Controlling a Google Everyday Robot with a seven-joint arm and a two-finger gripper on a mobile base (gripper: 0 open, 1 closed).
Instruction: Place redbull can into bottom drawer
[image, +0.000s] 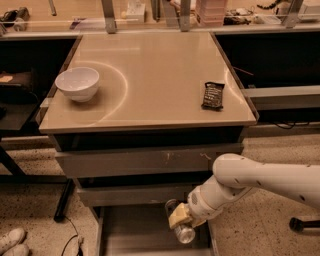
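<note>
The redbull can, slim and silvery with a shiny round end, is held in my gripper, whose yellowish fingers are shut around its middle. The can hangs tilted just above the open bottom drawer, over the right part of its flat grey floor. My white arm reaches in from the right edge, in front of the two shallower grey drawers.
A white bowl sits on the left of the beige tabletop. A dark flat snack packet lies on its right. White shoes lie on the floor at the lower left. Dark shelves flank the table.
</note>
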